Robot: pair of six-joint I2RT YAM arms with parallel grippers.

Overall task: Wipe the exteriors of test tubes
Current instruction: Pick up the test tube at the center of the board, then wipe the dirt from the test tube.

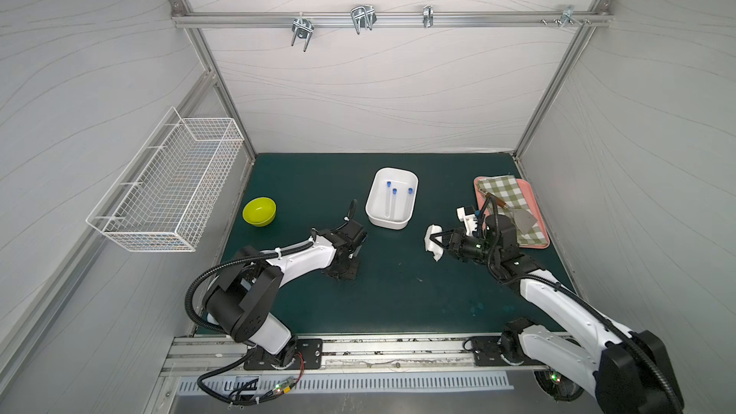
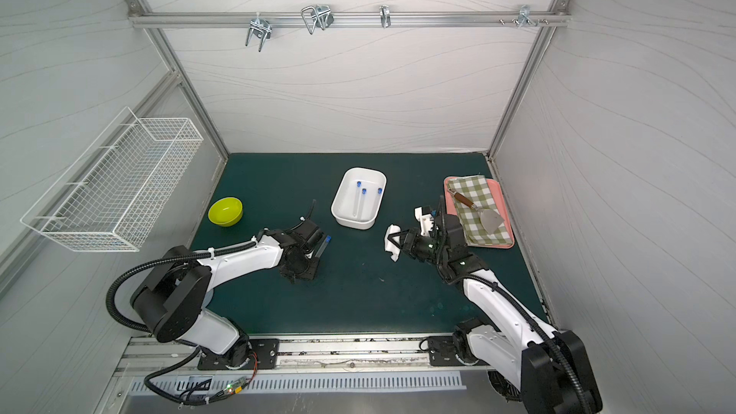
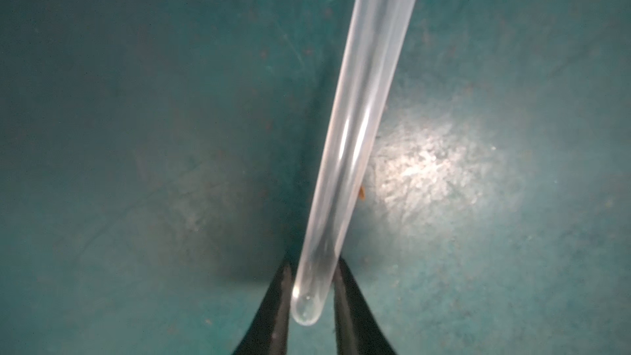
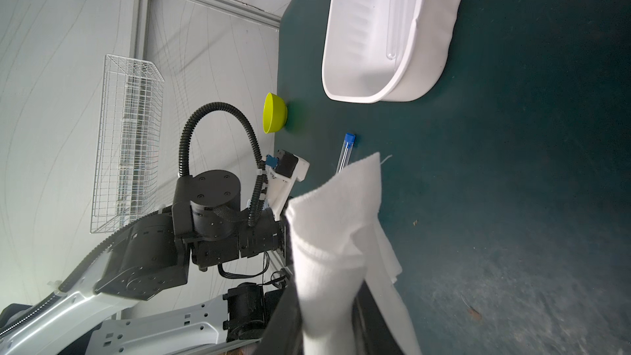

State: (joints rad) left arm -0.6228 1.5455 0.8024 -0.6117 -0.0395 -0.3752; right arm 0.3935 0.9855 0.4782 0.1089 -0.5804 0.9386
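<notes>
Slippage is the nearest danger: the left claw (image 3: 314, 261) stands nearly closed on the very end of the tube (image 3: 355, 131), its jaws against both sides just above the round bottom, while the tube slants up off the counter (image 3: 136, 131) with the rest of its length running out ahead of the tips. I judge that hold poor. The wall there is slick and curves away, so a harder squeeze could squirt the tube forward out of the jaws; whether the pinch is firm cannot be told. On a further lift, the long free length, with the blue cap (image 2: 328, 238) at its far end, would act as a lever and might droop or twist in the grip. Across from the left claw, well apart, the right claw (image 1: 437, 241) is clamped on the bunched cloth (image 4: 336, 227), loose folds hanging from it. A wipe dragged along the tube away from the left claw could pull it free, and a loose fold could snag the cap. Beyond the cap end, a little toward the right claw, stands the bin (image 1: 388, 224) with three more tubes (image 1: 394, 191) lying in it; a swinging cap end could knock its near wall or, if dropped there, the tube would be lost among the others. Farthest off, on the left claw's outer side, the bowl (image 1: 259, 211) is well clear.
</notes>
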